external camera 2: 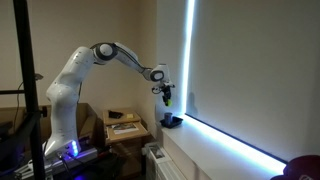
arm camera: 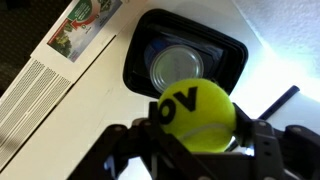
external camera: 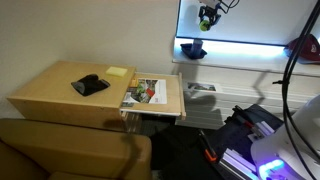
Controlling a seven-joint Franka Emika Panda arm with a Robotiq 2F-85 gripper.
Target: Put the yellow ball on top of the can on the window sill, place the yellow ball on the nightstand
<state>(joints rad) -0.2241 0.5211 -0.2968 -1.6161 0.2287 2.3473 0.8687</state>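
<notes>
You are clenching the gripper [arm camera: 203,140] on the yellow ball [arm camera: 195,112], which is hovering above the can [arm camera: 175,68], apart from it. The can is standing on the window sill [external camera: 245,47], toward its left end in an exterior view. The nightstand [external camera: 60,95] is sitting well off to the left, nearer, carrying a magazine [external camera: 146,93].

Nightstand [external camera: 50,98] has a black thing [external camera: 90,85] mid-top, a yellow notepad [external camera: 117,72] toward the back edge, and a magazine [external camera: 145,92] at the window-side end. The can [external camera: 193,49] sits near the window sill's [external camera: 245,50] end.
</notes>
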